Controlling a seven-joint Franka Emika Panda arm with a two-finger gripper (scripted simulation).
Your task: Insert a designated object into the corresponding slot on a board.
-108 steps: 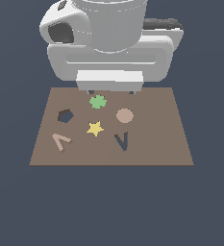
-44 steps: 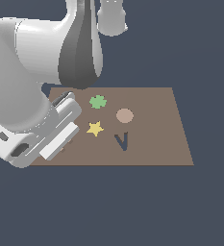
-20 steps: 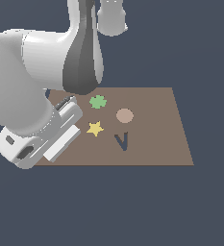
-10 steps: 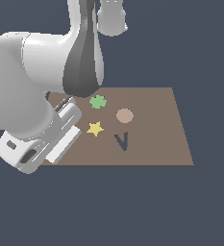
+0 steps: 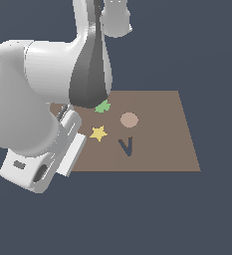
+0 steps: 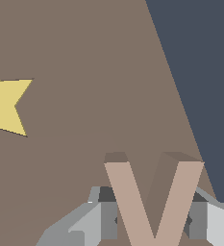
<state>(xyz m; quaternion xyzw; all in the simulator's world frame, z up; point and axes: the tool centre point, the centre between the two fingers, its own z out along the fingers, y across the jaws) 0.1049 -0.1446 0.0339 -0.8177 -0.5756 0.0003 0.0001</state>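
We see the gripper [image 6: 152, 223] pinching the tan V piece [image 6: 152, 197] between its two fingers [image 6: 100, 222], near one edge of the brown board [image 6: 84, 62]. A yellow star [image 6: 3, 103] lies close by. In the exterior view, the dark V slot [image 5: 127, 146] sits beside the star, below a tan disc [image 5: 129, 120].

We find the V-shaped slot [image 5: 127, 146] uncovered, with bare board [image 5: 167, 134] on the exterior view's right of it and along the near edge. Close around it stand the yellow star [image 5: 98, 133] and tan disc [image 5: 129, 120], both flat. The bulky arm links cover the board's left part. In the wrist view, the hand [image 6: 154, 221] straddles the V piece [image 6: 154, 197], open board beyond it.
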